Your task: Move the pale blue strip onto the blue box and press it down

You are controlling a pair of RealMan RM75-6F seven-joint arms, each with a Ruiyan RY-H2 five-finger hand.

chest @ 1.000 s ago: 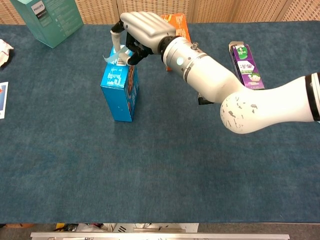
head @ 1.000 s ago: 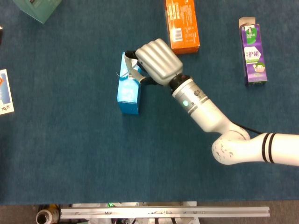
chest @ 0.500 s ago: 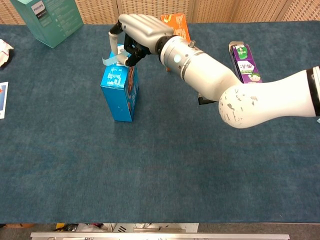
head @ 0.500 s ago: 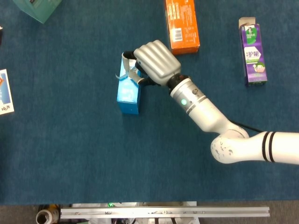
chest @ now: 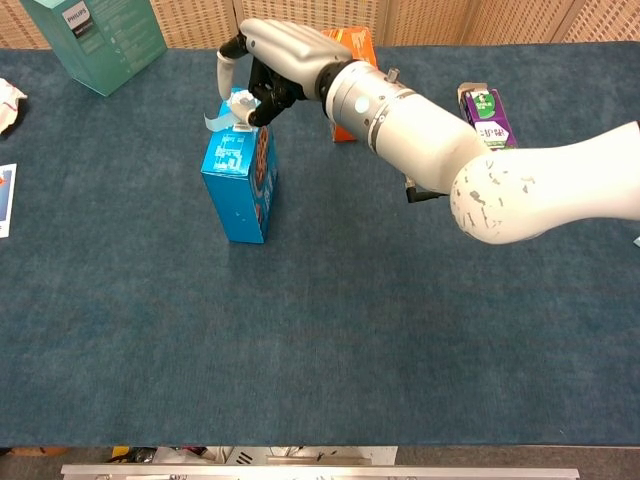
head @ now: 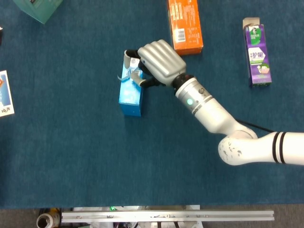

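The blue box stands upright left of the table's middle. My right hand hovers over its far top end, fingers curled in. It rests one fingertip on the pale blue strip, thumb and finger apart. The strip lies crumpled at the box's top far edge. The left hand shows in neither view.
An orange box lies just behind the hand. A purple carton lies to the right. A teal box stands far left, with a printed card at the left edge.
The right hand has shifted slightly toward the far end of the box, but the strip has stayed on the box. The blue box has not moved.
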